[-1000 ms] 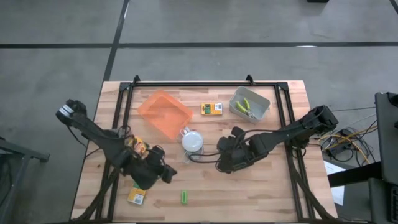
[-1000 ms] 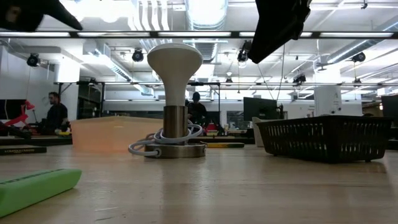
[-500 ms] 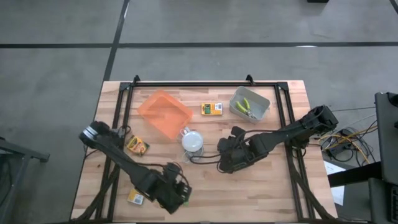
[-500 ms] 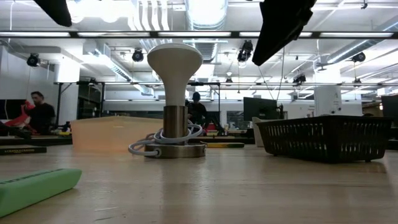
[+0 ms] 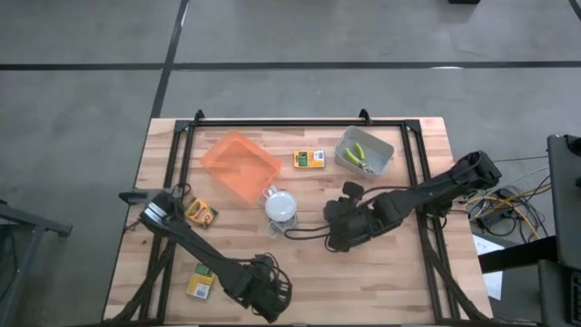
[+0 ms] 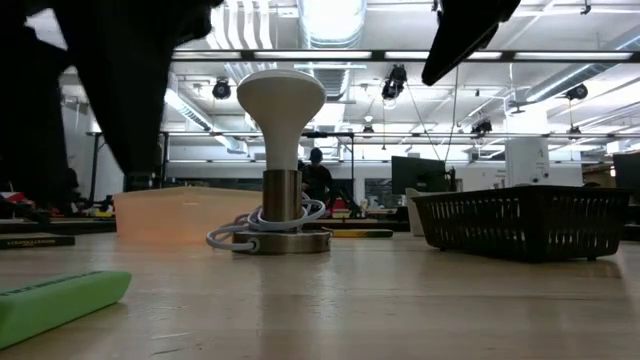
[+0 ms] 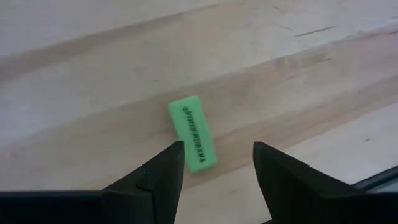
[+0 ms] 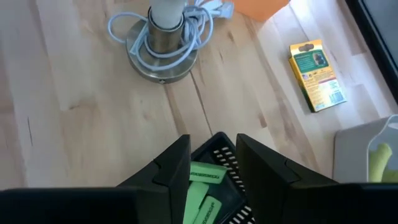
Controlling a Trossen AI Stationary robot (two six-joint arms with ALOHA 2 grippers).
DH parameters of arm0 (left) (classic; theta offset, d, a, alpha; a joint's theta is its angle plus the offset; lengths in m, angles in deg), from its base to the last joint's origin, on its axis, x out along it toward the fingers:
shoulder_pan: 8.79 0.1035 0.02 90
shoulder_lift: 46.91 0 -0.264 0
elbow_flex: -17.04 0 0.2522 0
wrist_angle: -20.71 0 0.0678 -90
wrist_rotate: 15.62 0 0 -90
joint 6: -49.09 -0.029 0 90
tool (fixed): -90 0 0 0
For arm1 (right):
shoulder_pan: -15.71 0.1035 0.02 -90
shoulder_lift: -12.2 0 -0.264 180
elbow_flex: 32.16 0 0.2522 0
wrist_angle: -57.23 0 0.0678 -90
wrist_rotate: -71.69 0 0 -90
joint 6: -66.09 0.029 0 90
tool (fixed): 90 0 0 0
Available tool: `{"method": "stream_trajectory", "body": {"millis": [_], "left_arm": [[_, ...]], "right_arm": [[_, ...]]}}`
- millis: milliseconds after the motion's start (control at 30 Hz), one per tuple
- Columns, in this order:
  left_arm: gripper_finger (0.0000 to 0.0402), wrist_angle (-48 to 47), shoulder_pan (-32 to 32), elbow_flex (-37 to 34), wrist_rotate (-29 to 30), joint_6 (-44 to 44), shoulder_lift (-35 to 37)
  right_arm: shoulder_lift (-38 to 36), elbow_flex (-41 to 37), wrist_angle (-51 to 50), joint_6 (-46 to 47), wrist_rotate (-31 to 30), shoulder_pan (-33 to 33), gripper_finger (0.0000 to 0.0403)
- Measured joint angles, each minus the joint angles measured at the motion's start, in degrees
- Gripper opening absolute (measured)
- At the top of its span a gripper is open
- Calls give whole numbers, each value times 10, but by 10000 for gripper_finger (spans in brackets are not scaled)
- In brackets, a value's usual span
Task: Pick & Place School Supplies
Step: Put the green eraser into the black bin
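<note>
the left gripper [image 7: 214, 165] hangs spread over a green eraser [image 7: 193, 133] lying flat on the table [image 7: 298, 74], low centre of the left wrist frame, just ahead of the gap. the high view hides that eraser beneath the arm. the right gripper [image 8: 212, 163], parted, sits above green erasers [image 8: 202, 177] in a black basket [image 8: 225, 155].

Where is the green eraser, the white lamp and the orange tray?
green eraser [image 7: 193, 132]: left wrist view, middle of its printed top face.
white lamp [image 6: 281, 105]: low view, on its white dome.
orange tray [image 5: 239, 165]: high view, on its bare floor.
</note>
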Motion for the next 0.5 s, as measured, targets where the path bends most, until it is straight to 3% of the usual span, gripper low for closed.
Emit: {"method": "stream_trajectory", "body": {"millis": [500], "left_arm": [[196,9,7,-11,-1,9,-28]], "right_arm": [[-41,-7,1,-23,-1,0,123]]}}
